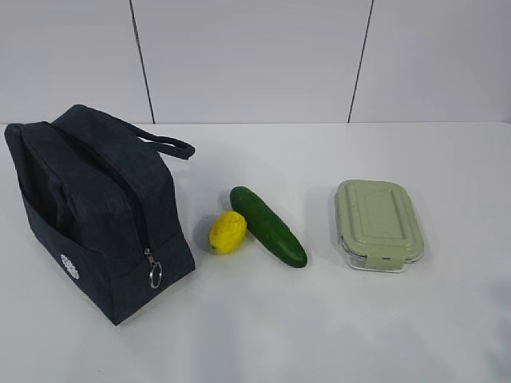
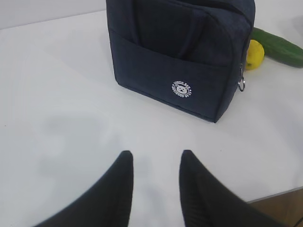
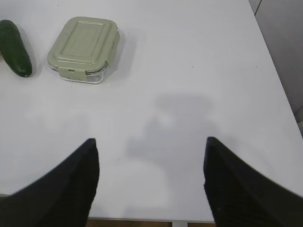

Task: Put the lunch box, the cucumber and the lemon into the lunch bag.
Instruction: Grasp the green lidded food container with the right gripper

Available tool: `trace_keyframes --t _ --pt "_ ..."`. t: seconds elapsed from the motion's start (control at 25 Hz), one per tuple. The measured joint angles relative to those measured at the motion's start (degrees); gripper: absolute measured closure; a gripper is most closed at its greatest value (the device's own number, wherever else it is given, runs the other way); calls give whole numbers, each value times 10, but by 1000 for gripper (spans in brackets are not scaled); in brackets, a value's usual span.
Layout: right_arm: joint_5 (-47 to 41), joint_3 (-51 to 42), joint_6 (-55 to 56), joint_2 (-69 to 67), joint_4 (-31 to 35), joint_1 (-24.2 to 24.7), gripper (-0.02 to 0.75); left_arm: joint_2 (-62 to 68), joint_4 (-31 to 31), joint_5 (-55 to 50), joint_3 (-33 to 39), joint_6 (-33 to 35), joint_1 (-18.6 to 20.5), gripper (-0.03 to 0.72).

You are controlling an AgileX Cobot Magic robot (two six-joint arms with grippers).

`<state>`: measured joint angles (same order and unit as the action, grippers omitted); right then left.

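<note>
The dark navy lunch bag (image 1: 96,211) stands at the left of the white table, its zipper drawn shut, ring pull (image 1: 155,275) hanging at its front corner. The yellow lemon (image 1: 227,232) lies right of it, touching the dark green cucumber (image 1: 267,226). The lunch box (image 1: 377,223) with its sage-green lid sits further right. My left gripper (image 2: 156,153) is open and empty, short of the bag (image 2: 180,52). My right gripper (image 3: 150,140) is wide open and empty, near the table's front edge, well short of the lunch box (image 3: 84,48). Neither gripper shows in the exterior view.
The white table (image 1: 319,319) ends at a grey panelled wall behind. In the left wrist view the lemon (image 2: 254,54) and cucumber (image 2: 281,46) peek out right of the bag. The table's right edge (image 3: 277,71) shows in the right wrist view, far from the cucumber's end (image 3: 15,47).
</note>
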<state>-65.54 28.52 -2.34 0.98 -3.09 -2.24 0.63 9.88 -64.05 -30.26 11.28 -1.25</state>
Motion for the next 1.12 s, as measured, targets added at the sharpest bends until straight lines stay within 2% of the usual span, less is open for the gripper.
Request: trace_keyframes --t 1.12 --pt "0 0 0 0 0 0 213 0 0 0 0 0 0 446"
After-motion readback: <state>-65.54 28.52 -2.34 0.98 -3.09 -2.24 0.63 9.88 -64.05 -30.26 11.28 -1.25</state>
